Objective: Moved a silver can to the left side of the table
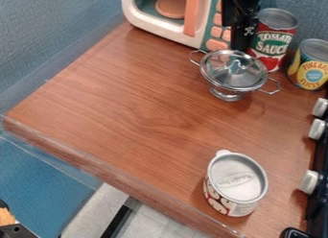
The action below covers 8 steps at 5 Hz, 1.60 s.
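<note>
The black gripper [242, 28] hangs at the top right, behind the lidded metal pot and in front of the tomato sauce can. A silver-topped can [237, 179] with a white, patterned side stands upright near the table's front edge, right of the middle. A wide stretch of wood separates it from the gripper, which is far behind it and not touching it. The brown wooden table [134, 107] reaches out to the left of the can.
A shiny pot [234, 71] with two wire handles stands at the back right. Beyond it are a tomato sauce can [274, 40] and a pineapple can [312, 64]. A toy microwave [160, 33] sits at the back; stove knobs [310, 182] line the right edge.
</note>
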Available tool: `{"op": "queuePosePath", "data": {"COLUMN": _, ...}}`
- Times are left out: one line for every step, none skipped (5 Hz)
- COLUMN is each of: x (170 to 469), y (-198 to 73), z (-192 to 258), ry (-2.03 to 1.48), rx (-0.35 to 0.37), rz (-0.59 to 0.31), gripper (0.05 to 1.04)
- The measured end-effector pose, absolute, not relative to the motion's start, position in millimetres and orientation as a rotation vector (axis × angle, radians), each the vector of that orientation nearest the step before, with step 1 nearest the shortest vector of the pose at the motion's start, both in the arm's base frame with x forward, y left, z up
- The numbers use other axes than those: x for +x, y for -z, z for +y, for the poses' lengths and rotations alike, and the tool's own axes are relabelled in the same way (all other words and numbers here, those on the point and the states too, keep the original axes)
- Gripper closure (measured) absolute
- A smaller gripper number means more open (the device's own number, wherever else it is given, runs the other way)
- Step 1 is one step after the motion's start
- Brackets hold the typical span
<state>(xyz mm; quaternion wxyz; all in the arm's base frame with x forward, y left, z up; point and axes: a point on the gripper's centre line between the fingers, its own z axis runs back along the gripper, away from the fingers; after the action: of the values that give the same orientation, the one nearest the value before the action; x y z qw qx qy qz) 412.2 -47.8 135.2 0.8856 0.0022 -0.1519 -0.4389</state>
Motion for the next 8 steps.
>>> {"op": "queuePosePath", "data": {"x": 410, "y": -120, "z": -48, "ry": 0.913, "rx": -0.014, "rz": -0.279, "gripper": 0.082}}
{"op": "queuePosePath", "data": {"x": 395, "y": -112, "z": -52, "ry": 0.936, "rx": -0.035, "rz": -0.266, "gripper": 0.082}}
{"op": "queuePosePath", "data": {"x": 378, "y": -131, "z": -64, "ry": 0.989, "rx": -0.02, "rz": -0.306, "gripper": 0.082}}
{"op": "queuePosePath", "data": {"x": 356, "y": -137, "z": -73, "ry": 1.056, "rx": -0.017, "rz": -0.311, "gripper": 0.082}}
{"op": "queuePosePath", "data": {"x": 322, "y": -137, "z": -89, "ry": 1.138, "rx": -0.023, "rz": -0.305, "gripper": 0.082}}
{"op": "queuePosePath", "data": {"x": 289, "y": -124, "z": -111, "ry": 1.245, "rx": -0.055, "rz": -0.278, "gripper": 0.082}}
{"op": "queuePosePath", "data": {"x": 258, "y": -104, "z": -140, "ry": 1.396, "rx": -0.077, "rz": -0.225, "gripper": 0.082}}
{"op": "queuePosePath", "data": {"x": 243, "y": -92, "z": -149, "ry": 1.465, "rx": -0.073, "rz": -0.199, "gripper": 0.082}}
